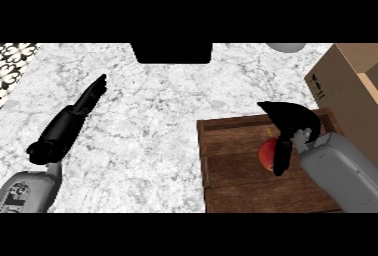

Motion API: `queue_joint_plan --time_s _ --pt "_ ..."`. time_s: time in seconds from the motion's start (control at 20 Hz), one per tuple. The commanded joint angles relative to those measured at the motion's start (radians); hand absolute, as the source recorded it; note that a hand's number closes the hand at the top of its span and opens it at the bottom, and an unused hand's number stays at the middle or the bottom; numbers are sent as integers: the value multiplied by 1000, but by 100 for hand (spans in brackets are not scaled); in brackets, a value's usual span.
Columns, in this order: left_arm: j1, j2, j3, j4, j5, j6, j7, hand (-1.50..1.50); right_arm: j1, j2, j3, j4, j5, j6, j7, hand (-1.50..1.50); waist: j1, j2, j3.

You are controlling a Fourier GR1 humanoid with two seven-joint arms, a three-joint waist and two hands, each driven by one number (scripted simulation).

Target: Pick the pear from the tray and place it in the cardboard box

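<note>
Pear on wooden tray, marble counter; right hand curled above it.

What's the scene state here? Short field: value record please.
surface: marble counter
tray: wooden tray, lower right of the view
fruit: red-and-yellow pear on the tray, partly hidden by the right hand
box: cardboard box, right edge, beyond the tray
right hand: right hand over the tray, fingers curled above the fruit, thumb beside it; a closed grasp cannot be confirmed
left hand: left hand open, fingers straight, over the counter at left
task status: pear not yet in the box
</note>
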Motion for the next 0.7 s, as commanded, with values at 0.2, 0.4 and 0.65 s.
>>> queue_joint_plan --time_s 0.2,0.4,0.65 --pt "-7 -27 30 18 -24 -15 -21 0 39 101 -22 62 111 30 51 -150 1 1 0" --pt "23 -66 -2 -41 -65 12 32 0 76 69 -53 42 165 54 31 -150 -2 0 0" --pt "-43 -42 66 -12 -33 -50 67 0 133 127 -74 97 249 21 -62 -150 -2 1 0"
